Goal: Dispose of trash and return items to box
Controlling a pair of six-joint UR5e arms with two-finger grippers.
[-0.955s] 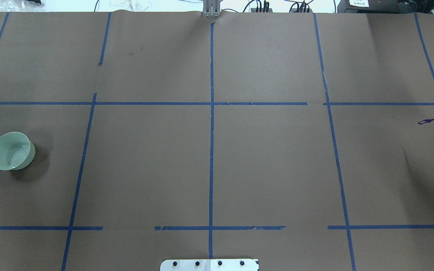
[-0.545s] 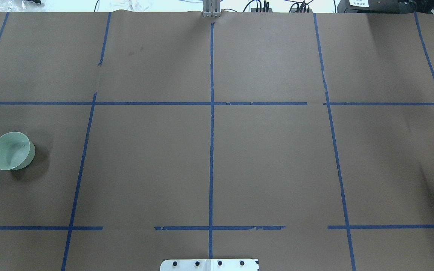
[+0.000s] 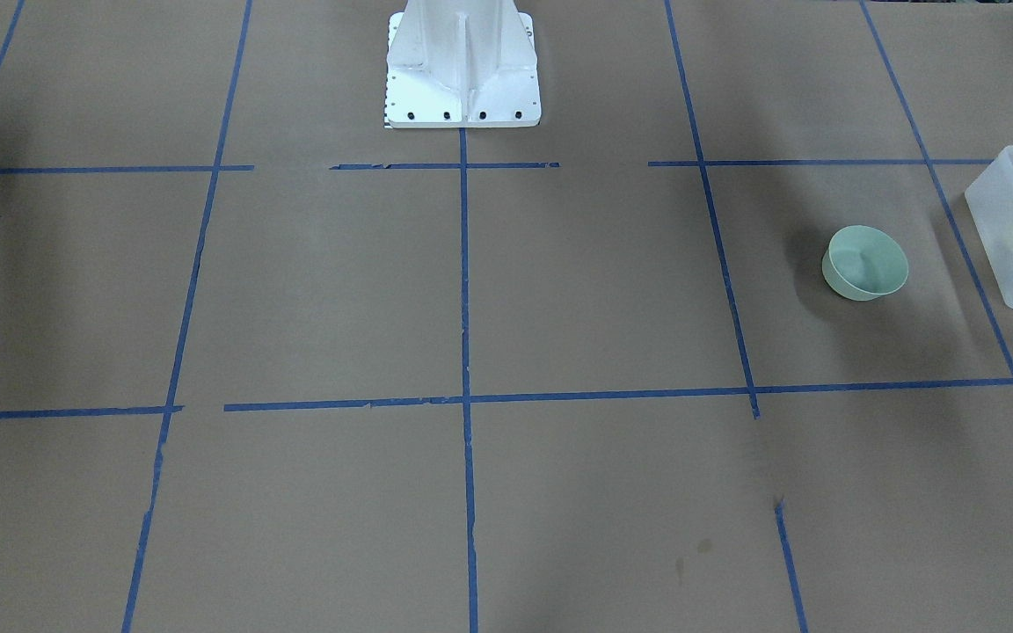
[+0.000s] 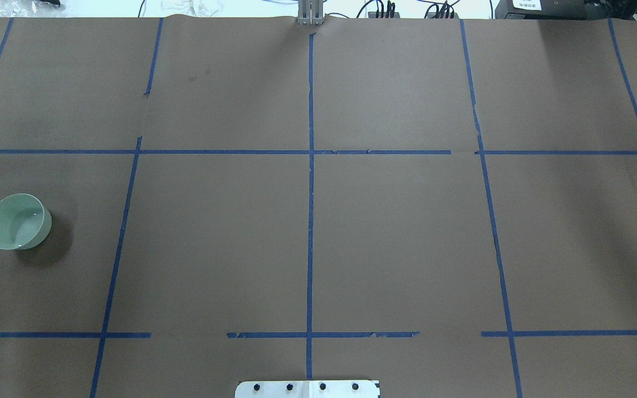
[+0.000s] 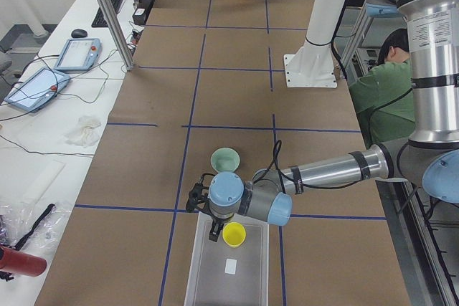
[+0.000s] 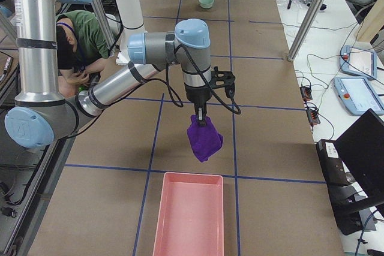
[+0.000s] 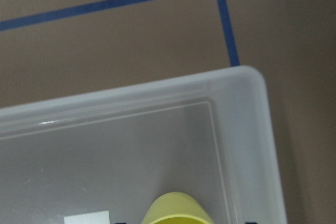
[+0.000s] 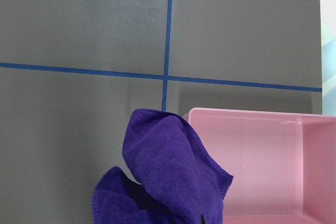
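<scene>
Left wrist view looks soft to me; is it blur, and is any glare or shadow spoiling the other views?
Left wrist view: soft throughout, the yellow cup blurred and cropped at the bottom edge, slight glare on the bin rim. Overhead view: sharp, the green bowl throws a dark shadow to its right. Right wrist view: the purple cloth is crisp, no glare.
</scene>
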